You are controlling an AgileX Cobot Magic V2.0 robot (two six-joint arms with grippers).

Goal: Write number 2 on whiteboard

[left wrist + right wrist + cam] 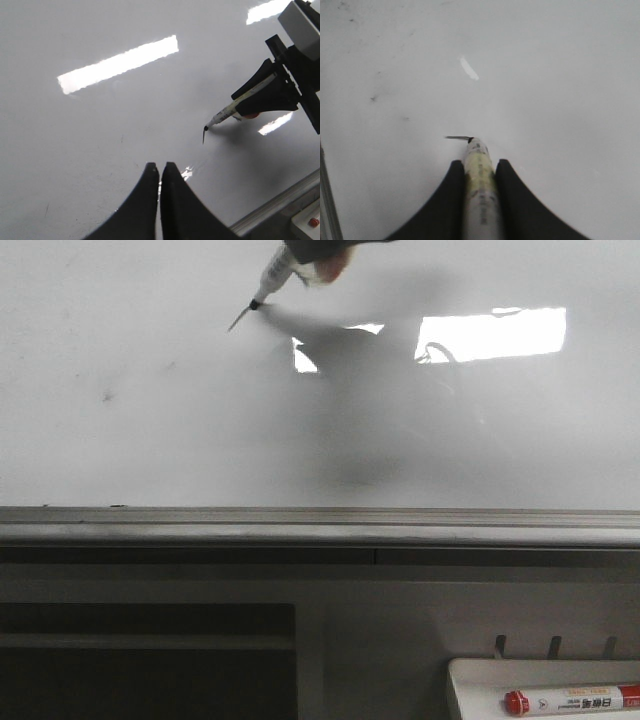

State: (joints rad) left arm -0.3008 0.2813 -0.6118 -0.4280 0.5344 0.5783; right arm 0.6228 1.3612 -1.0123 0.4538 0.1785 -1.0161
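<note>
The right gripper pinches a white marker, tip on the glossy white whiteboard beside a short dark stroke at its far part. The left gripper is pressed together, empty; label print is unreadable

We note a small white tray at lower right. A red-capped marker lies inside it. Three hooks sit above it.

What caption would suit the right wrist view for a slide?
Right gripper holds a marker with its tip at the whiteboard, beside a first short dark stroke.
</note>
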